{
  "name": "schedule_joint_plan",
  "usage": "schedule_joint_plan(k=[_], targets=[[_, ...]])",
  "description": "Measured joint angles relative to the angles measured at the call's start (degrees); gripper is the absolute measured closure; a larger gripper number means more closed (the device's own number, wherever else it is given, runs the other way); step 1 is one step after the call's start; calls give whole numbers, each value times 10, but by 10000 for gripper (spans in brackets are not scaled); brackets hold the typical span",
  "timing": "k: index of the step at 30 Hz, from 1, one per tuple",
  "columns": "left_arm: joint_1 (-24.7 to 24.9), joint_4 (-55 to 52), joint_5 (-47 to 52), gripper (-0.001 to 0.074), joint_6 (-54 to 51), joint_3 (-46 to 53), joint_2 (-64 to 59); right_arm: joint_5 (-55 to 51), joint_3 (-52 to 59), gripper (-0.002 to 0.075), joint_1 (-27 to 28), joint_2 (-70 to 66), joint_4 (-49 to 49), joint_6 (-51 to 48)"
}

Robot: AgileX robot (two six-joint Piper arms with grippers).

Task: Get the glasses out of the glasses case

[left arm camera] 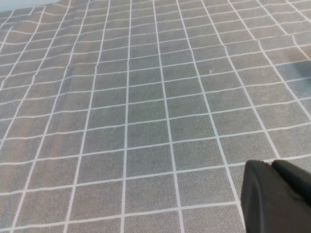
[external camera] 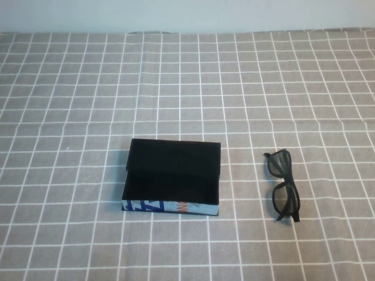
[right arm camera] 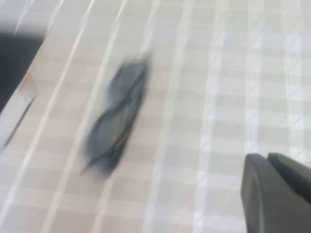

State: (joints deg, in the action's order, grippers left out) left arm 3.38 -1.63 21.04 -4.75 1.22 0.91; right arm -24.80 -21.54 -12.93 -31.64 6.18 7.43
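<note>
The glasses case (external camera: 171,175) sits open near the middle of the surface (external camera: 70,105), its black lid tipped back on the far side and its black-lined tray showing nothing inside; the near outer wall is light blue with dark blue and orange marks, none of which can be read as writing. The glasses (external camera: 284,184) lie out of the case on the cloth to its right, apart from it, black frames with dark squarish lenses, one lens nearer the robot than the other. The surface is a grey cloth crossed by a white grid, faintly creased, ending at a pale wall (external camera: 187,14) at the far edge. The left gripper (left arm camera: 278,196) hangs over bare cloth — its fingers are together. The right gripper (right arm camera: 276,191) hovers over the cloth beside the blurred glasses (right arm camera: 116,116), a corner of the case at the frame's edge; its fingers are likewise together.
</note>
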Motion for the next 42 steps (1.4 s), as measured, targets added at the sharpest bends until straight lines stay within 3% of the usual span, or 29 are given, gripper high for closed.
schedule_joint_plan(k=[3, 7, 15, 23, 31, 42], targets=[[0, 0, 0, 739, 0, 0, 0, 114, 88, 743, 51, 76, 5, -5], [0, 0, 0, 739, 0, 0, 0, 175, 172, 743, 87, 172, 6, -4], [0, 0, 0, 739, 0, 0, 0, 129, 210, 743, 91, 317, -1, -4], [0, 0, 0, 739, 0, 0, 0, 115, 211, 743, 91, 321, -13, -7], [0, 0, 0, 739, 0, 0, 0, 95, 230, 743, 91, 321, -132, -167], [0, 0, 0, 739, 0, 0, 0, 69, 231, 743, 91, 321, -148, -182]])
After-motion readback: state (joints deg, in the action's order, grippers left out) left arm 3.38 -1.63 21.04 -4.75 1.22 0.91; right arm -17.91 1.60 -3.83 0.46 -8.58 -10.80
